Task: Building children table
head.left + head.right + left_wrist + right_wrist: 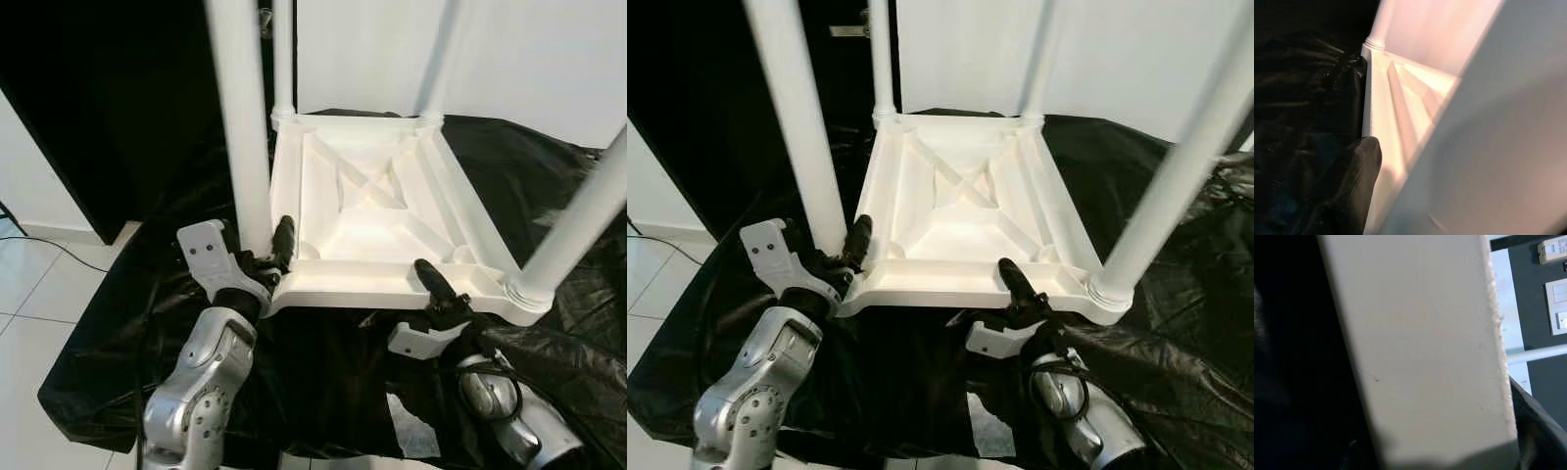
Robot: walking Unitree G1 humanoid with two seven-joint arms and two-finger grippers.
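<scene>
The white children's table (377, 211) lies upside down on a black plastic sheet (549, 166) spread over a table top, its ribbed underside open to the camera and all four legs pointing up; turned this way the sockets were within reach, and with the legs in place the assembly looks close to done. Both arms are at the near rim. The left tool (277, 257) sits at the near left corner, its black fingers on either side of the near left leg (243, 127), so it appears closed on that leg. The right tool (438, 286) rests on the near rim toward the near right leg (578, 220); one finger lies on top of the edge, and whether a second one presses from below I cannot tell. Holding two spread points on the same side would suit lifting or tipping the table upright, in my judgement. The left wrist view adds the outer face of the left rim running to the far left leg (1382, 22), with a fingertip (1359, 166) lying along it; the right wrist view gives a flat white panel very close.
</scene>
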